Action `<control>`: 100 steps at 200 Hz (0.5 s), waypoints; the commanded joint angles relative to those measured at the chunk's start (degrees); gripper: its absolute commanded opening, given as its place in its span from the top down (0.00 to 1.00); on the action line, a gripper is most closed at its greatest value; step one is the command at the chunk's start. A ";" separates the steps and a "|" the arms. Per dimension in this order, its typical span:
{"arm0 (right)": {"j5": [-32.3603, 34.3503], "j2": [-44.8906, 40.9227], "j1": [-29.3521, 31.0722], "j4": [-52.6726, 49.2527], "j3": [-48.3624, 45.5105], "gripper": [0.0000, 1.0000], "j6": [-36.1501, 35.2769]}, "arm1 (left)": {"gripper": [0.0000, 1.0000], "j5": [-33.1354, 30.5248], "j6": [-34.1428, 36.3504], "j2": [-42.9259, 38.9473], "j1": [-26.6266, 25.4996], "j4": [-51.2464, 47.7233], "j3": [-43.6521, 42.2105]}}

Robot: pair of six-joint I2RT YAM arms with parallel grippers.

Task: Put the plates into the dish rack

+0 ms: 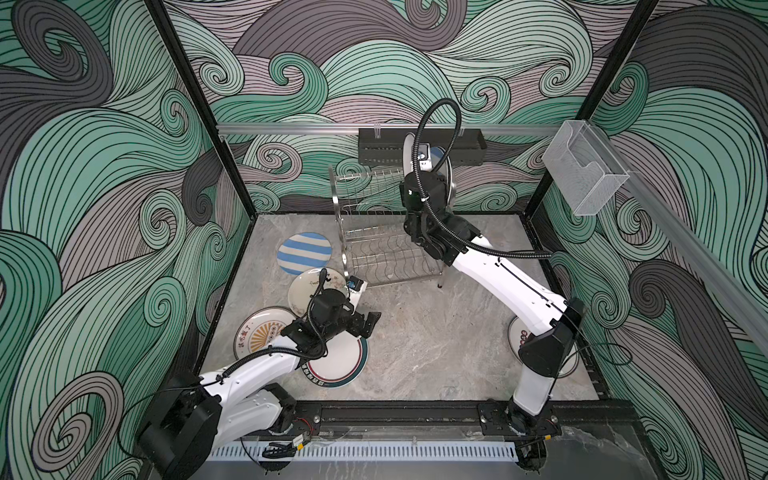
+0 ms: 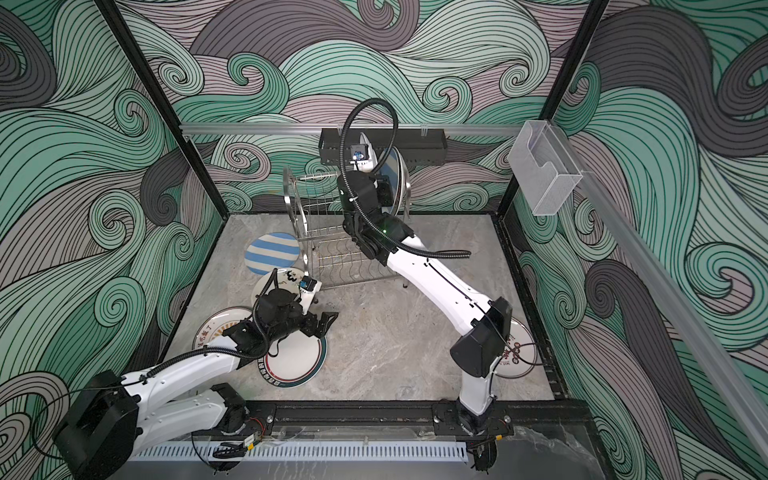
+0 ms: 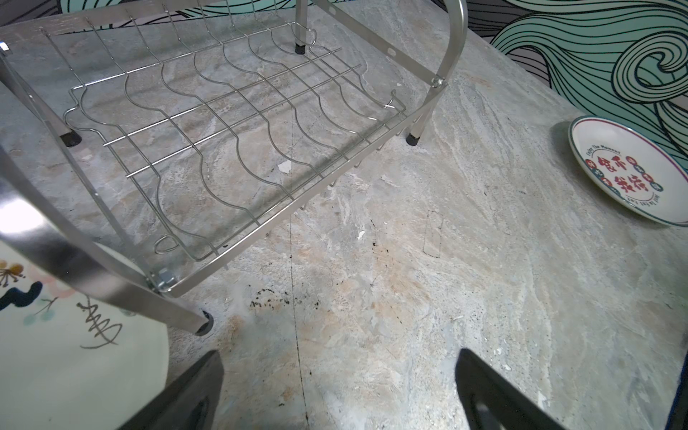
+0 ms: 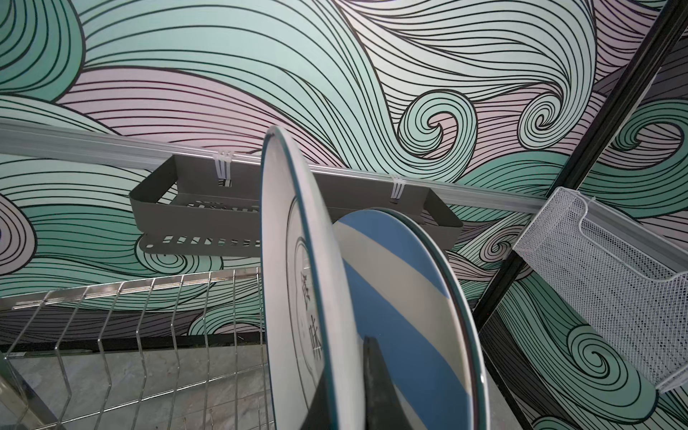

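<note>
My right gripper [image 4: 346, 391] is shut on the rim of a white teal-rimmed plate [image 4: 286, 260], held on edge over the upper shelf of the steel dish rack [image 1: 374, 249]. A blue-and-white striped plate [image 4: 391, 279] stands upright just beyond it. My left gripper [image 3: 337, 357] hangs open and empty over bare table in front of the rack's lower shelf [image 3: 223, 130]. On the table lie a striped plate [image 1: 305, 253], a cartoon plate [image 1: 303, 291], a sunburst plate [image 1: 257, 332], a teal-rimmed plate [image 1: 340, 361], and a red-lettered plate [image 3: 625, 171] partly under the right arm.
A black perforated tray [image 1: 382, 147] hangs from the rail on the back wall just behind the rack. A white mesh basket [image 1: 582, 166] is fixed to the right wall's rail. Patterned walls close in the table on three sides.
</note>
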 commanded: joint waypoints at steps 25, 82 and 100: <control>1.68 -0.68 -0.98 3.92 0.15 1.00 1.09 | 0.01 0.14 -0.21 -1.53 0.48 0.98 -0.23; 1.18 -0.03 -2.55 3.04 0.79 1.00 1.38 | 0.01 0.37 -0.21 -0.82 0.48 1.33 -0.18; 0.09 0.33 -2.81 1.57 1.12 1.00 2.80 | 0.01 0.37 -0.20 -0.65 0.48 1.40 -0.16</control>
